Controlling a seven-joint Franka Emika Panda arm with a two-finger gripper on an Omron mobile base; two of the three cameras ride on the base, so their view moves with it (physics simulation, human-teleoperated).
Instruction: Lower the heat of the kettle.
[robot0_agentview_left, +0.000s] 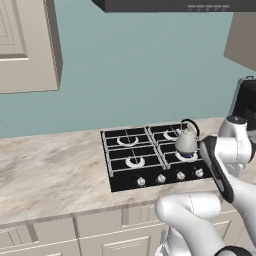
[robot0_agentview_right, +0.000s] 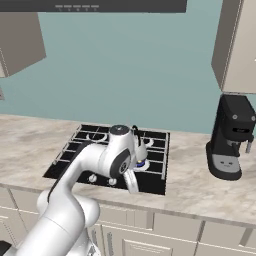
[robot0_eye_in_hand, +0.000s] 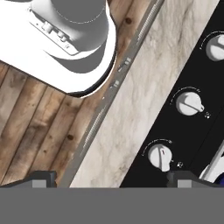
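Hovering with fingers (robot0_eye_in_hand: 111, 177) spread wide over the nearest knob (robot0_eye_in_hand: 160, 156); centring on it before turning, sparing the kettle (robot0_agentview_left: 186, 141).

Black four-burner stove (robot0_agentview_left: 131, 150) set in marble counter (robot0_agentview_left: 50, 175), four white knobs (robot0_agentview_left: 161, 178) along its front edge. Black coffee machine (robot0_agentview_right: 231, 136) at 3 o'clock of stove. Range hood (robot0_agentview_left: 175, 5) at 12. Wood floor (robot0_eye_in_hand: 30, 131).

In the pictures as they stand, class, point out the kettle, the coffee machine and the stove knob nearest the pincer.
kettle (robot0_agentview_left: 186, 142): left base view, on its rounded metal body.
coffee machine (robot0_agentview_right: 232, 125): right base view, on its black front.
stove knob (robot0_eye_in_hand: 159, 156): hand view, on its white cap.
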